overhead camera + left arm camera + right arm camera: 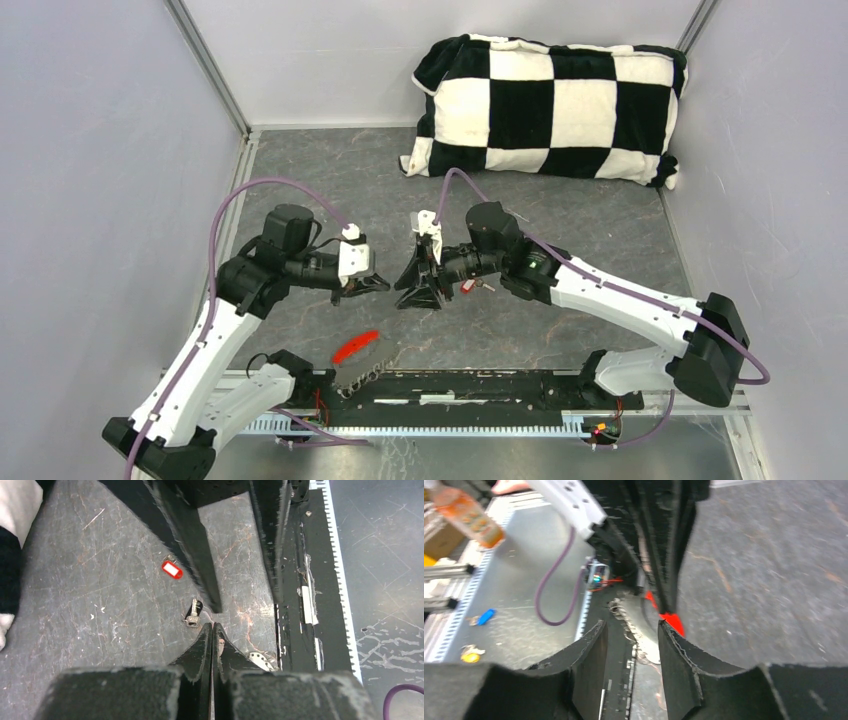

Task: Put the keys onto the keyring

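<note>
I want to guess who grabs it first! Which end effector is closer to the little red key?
Right. The red key lies just behind the right end effector. The left end effector sits farther off, on the other side of the right one.

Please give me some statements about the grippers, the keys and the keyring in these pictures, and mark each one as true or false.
1. The left gripper is shut. True.
2. The right gripper holds the red-headed key. False: it is open and empty, and this key lies on the table.
3. The keyring lies on the table near the left arm's base. True.
4. The dark-headed key hangs on the keyring. False: it lies loose on the table, apart from the keyring.
5. A checkered pillow lies at the table's far side. True.
</note>
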